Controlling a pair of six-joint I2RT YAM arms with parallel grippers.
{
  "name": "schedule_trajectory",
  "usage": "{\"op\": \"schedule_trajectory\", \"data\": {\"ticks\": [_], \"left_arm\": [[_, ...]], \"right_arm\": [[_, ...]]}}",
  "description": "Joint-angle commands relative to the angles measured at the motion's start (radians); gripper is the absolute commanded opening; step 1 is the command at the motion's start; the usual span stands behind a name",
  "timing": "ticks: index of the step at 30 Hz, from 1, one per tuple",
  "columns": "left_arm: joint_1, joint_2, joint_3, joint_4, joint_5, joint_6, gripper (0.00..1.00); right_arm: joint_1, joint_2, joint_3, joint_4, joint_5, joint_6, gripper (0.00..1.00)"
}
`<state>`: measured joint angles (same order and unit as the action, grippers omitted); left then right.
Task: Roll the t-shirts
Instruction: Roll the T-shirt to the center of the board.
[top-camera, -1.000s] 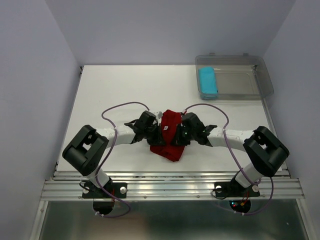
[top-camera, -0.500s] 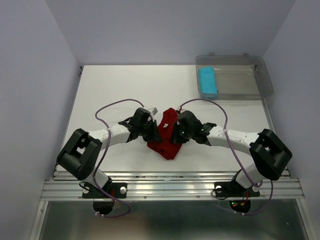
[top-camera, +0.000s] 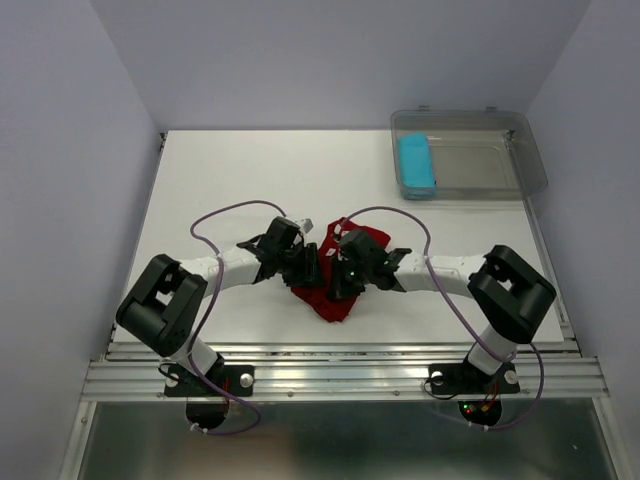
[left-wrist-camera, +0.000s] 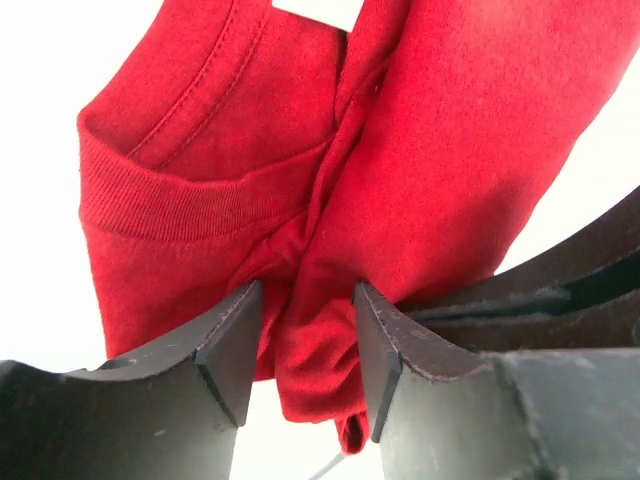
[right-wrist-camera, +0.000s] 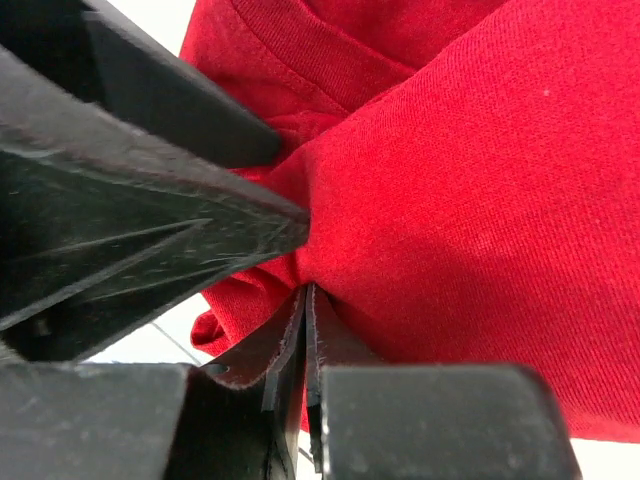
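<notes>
The dark red t-shirt (top-camera: 326, 298) lies bunched at the near middle of the table, between both grippers. My left gripper (top-camera: 304, 268) is at its left side; in the left wrist view (left-wrist-camera: 305, 300) its jaws stand open, with a loose fold of red cloth (left-wrist-camera: 450, 150) hanging between them. My right gripper (top-camera: 338, 274) meets it from the right and is shut (right-wrist-camera: 306, 292), pinching a fold of the red t-shirt (right-wrist-camera: 480, 200) at its tips. The left gripper's black finger (right-wrist-camera: 150, 200) crosses close in front of it. The light cyan t-shirt (top-camera: 415, 166) is a compact roll.
A clear plastic bin (top-camera: 530, 160) stands at the far right of the white table (top-camera: 220, 180), with the cyan roll inside at its left end. Purple cables loop over both forearms. Grey walls close in the table on three sides.
My left gripper has let go and opened around the red cloth. The right gripper has moved left with its fold, and the shirt has bunched tighter between the two.
</notes>
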<state>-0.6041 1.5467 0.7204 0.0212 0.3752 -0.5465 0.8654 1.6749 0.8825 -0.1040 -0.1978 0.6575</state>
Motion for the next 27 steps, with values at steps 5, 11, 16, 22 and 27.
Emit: {"op": "schedule_trajectory", "data": {"ticks": [5,11,16,22,27], "left_arm": [[0.007,-0.158,0.119,-0.147,-0.039,0.048,0.54],[0.006,-0.215,0.125,-0.168,-0.045,0.037,0.41],[-0.009,-0.209,0.053,-0.044,0.037,-0.039,0.0],[-0.022,-0.143,-0.028,0.032,0.033,-0.095,0.0],[-0.026,-0.068,-0.099,0.109,0.06,-0.118,0.0]], "right_arm": [[-0.078,-0.151,0.042,-0.08,0.115,-0.05,0.08],[-0.18,-0.13,0.119,-0.092,0.103,-0.088,0.1],[-0.253,-0.029,0.167,-0.091,0.08,-0.096,0.08],[-0.354,0.057,0.208,-0.072,0.1,-0.105,0.08],[-0.394,0.141,0.217,-0.069,0.135,-0.128,0.06]]}}
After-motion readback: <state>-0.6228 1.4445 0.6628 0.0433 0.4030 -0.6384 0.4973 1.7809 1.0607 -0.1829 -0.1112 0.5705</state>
